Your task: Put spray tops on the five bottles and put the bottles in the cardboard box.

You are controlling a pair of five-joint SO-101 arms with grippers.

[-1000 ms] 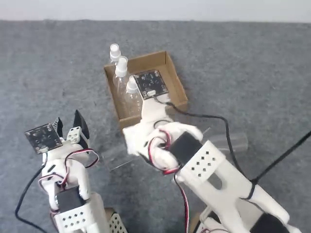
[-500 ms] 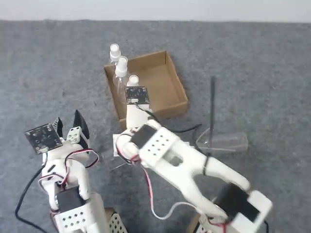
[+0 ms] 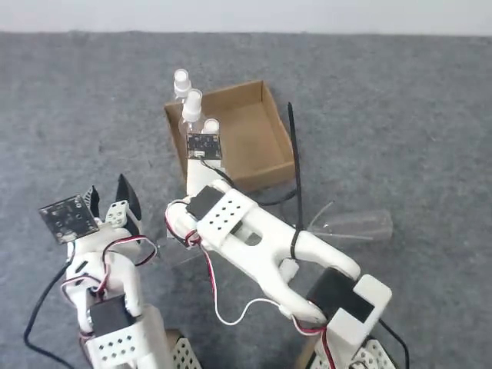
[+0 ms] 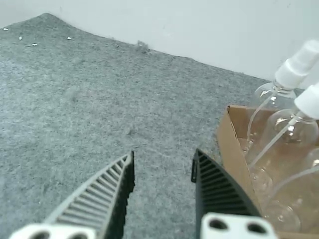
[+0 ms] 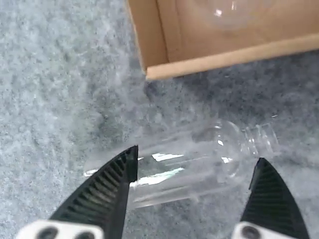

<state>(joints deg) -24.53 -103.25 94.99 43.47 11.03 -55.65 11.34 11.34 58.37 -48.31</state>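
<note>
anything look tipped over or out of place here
Yes. An uncapped bottle lies on its side on the carpet by the near corner of the cardboard box, under the open jaws of the right gripper. A second bottle lies toppled further right. Three capped bottles stand upright inside the box.

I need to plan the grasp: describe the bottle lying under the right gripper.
The bottle looks like clear plastic, with a rounded shoulder and a bare threaded neck, no spray top. It lies on its side on the grey carpet, outside a corner of the cardboard box, framed by the open right gripper.
</note>
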